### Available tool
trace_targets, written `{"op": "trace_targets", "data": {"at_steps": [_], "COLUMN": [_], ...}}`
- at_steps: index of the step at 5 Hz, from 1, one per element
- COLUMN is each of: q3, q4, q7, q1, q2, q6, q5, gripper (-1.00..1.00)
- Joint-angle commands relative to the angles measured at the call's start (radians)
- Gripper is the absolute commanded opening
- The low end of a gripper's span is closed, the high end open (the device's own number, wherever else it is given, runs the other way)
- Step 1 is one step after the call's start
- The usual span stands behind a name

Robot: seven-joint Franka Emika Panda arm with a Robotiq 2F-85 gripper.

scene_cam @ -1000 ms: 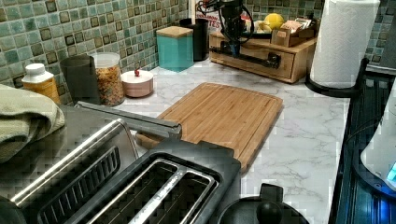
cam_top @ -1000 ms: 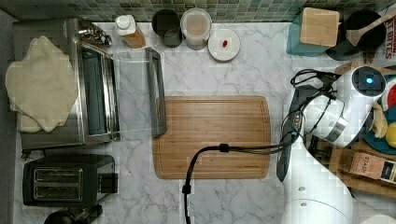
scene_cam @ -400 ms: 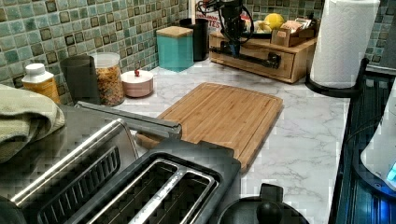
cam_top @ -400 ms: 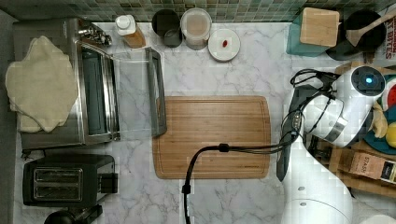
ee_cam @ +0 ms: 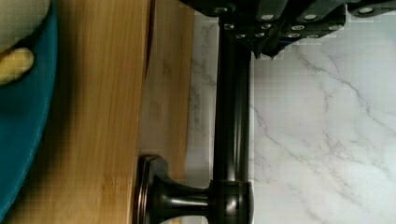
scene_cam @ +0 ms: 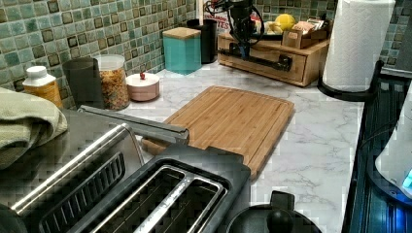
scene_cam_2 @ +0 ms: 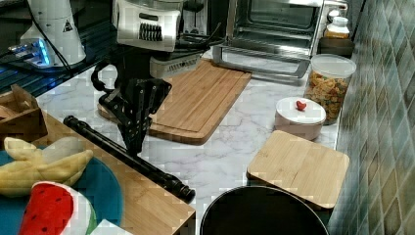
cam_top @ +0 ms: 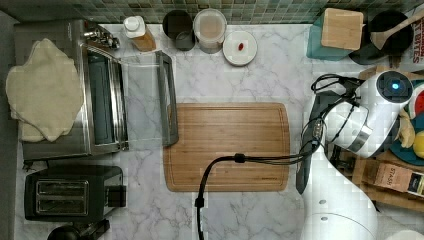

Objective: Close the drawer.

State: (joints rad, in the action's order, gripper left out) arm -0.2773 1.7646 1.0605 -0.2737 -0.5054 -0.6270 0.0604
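Jaws: mine, on my gripper [scene_cam_2: 134, 144], are drawn together with nothing between them, pointing down at the counter.
Contact: in the wrist view my tips [ee_cam: 267, 49] sit against the handle [ee_cam: 232, 116], on the side facing away from the wood.
Drawer: the drawer [ee_cam: 166, 93] is the front panel of a wooden box [scene_cam_2: 142, 200], which stands at the top view's right, past the cutting board [cam_top: 227, 145]. Its dark bar handle runs along that front.
Drawer gap: the wrist view shows a thin dark seam between the front and the box top. I cannot tell whether it is fully in.
Box top: a blue plate [scene_cam_2: 105, 196] holds a banana [scene_cam_2: 44, 161] and a watermelon slice [scene_cam_2: 49, 213].
Clear jar: the clear jar [scene_cam_2: 329, 83] holds orange-brown flaky pieces and has its lid on.
Lidded dish: the lidded dish [scene_cam_2: 299, 115] is pale with a red knob, covered, contents hidden.
Teal canister: the teal canister [scene_cam: 181, 48] has a wooden lid on.
Dark canister: the dark canister [scene_cam: 83, 80] stands beside the clear jar, inside not visible.
Bottle: the bottle [scene_cam: 41, 85] has a white cap and amber contents.
Toaster oven: the toaster oven [cam_top: 100, 100] has its glass door folded down.
Change: against the earlier top and left views I see nothing shifted. My arm and the box look the same.
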Motion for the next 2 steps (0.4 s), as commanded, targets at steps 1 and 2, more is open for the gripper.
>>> {"op": "trace_targets", "data": {"at_steps": [1,2], "q3": [-0.182,-0.188], "q4": [-0.132,-0.132], "q7": [-0.015,-0.013], "q1": [-0.146,-0.141], "q2": [0.011,0.009], "q6": [-0.058,-0.058], "q5": [0.037,0.033], "gripper": [-1.00,-1.00]}}
